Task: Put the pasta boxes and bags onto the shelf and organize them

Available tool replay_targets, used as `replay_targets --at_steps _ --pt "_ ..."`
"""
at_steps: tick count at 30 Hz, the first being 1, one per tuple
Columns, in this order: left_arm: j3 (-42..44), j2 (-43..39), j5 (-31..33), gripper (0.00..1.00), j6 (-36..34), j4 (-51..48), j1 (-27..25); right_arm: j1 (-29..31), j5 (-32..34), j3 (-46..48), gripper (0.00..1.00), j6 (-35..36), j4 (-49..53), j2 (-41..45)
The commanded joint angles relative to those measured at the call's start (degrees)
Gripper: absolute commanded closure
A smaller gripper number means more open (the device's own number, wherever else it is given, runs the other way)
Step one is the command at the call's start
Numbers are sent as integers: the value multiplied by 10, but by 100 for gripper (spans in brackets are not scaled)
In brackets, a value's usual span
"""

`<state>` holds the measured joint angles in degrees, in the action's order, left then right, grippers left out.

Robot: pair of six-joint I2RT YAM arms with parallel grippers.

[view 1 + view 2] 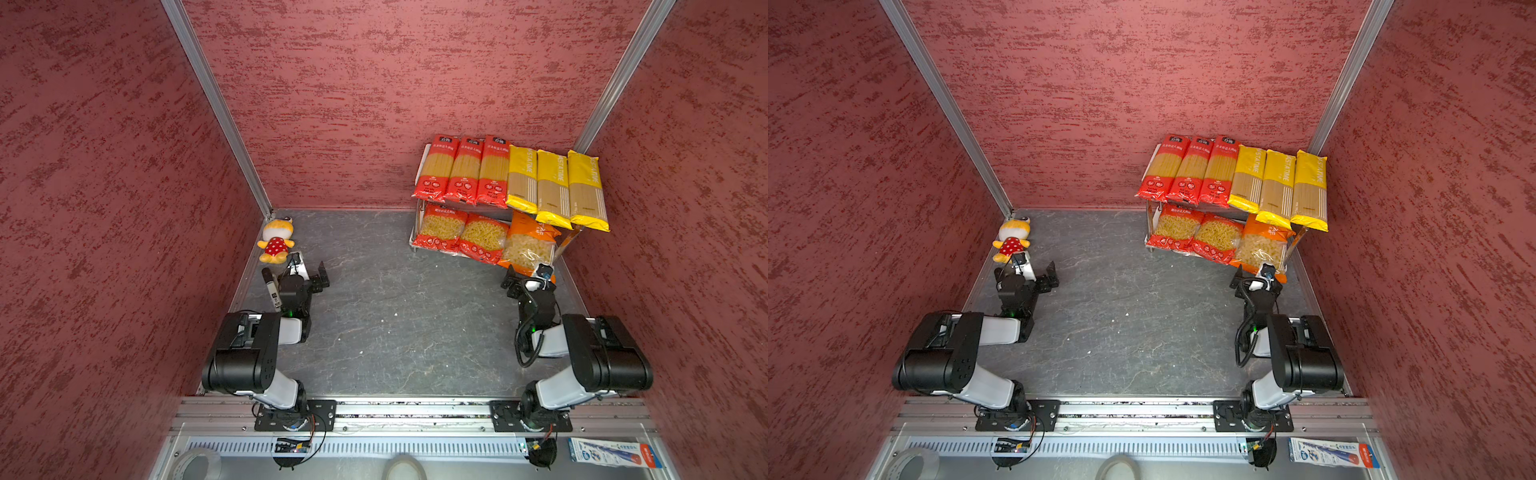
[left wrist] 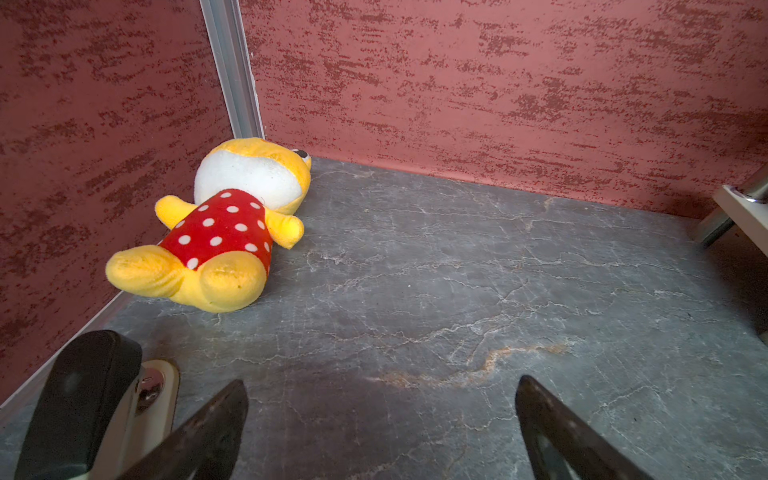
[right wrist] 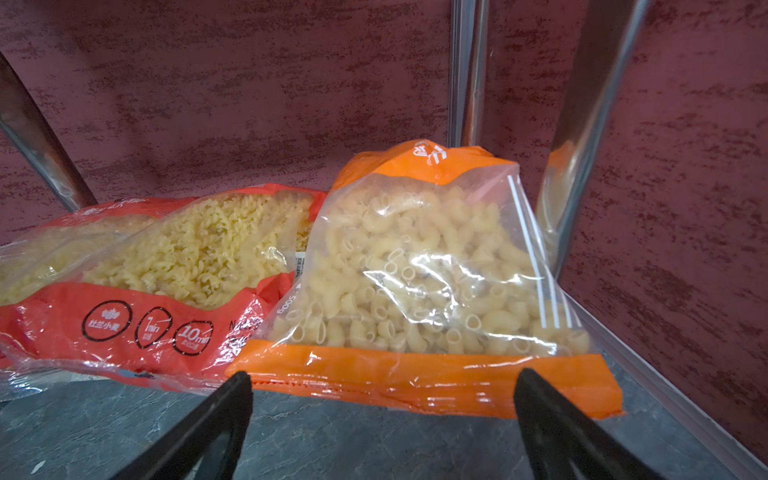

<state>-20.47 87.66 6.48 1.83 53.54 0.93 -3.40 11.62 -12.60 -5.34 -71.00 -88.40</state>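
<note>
Orange-trimmed macaroni bag (image 3: pixel 424 270) lies just ahead of the right fingers (image 3: pixel 552 428), which stand wide apart holding nothing. It seems to lean off the lower board of the shelf (image 3: pixel 582 124) onto the counter (image 3: pixel 124 428), beside two red curly-pasta bags (image 3: pixel 178 257). Six long bags (image 1: pixel 521 178) fill the top board, and the left fingers (image 2: pixel 208 428), equally spread and empty, face a plush toy (image 2: pixel 224 228) well ahead.

3 red spaghetti bags (image 1: pixel 464 168), 3 yellow bags (image 1: pixel 552 187), 1 orange bag (image 3: pixel 415 270); yellow plush toy (image 1: pixel 274 243), red white-dotted dress (image 2: pixel 220 226).
</note>
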Motion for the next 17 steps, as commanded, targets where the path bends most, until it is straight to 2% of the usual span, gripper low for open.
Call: replay_targets --at_steps 1,15,17 --pt "-2 2 3 0 -2 -3 -3 4 16 5 1 -1 -24 -1" --pt "2 5 16 0 -21 13 -20 3 14 1 1 1 -17 -1" --pt "9 3 -12 0 -32 20 -21 4 14 0 1 1 -15 -1"
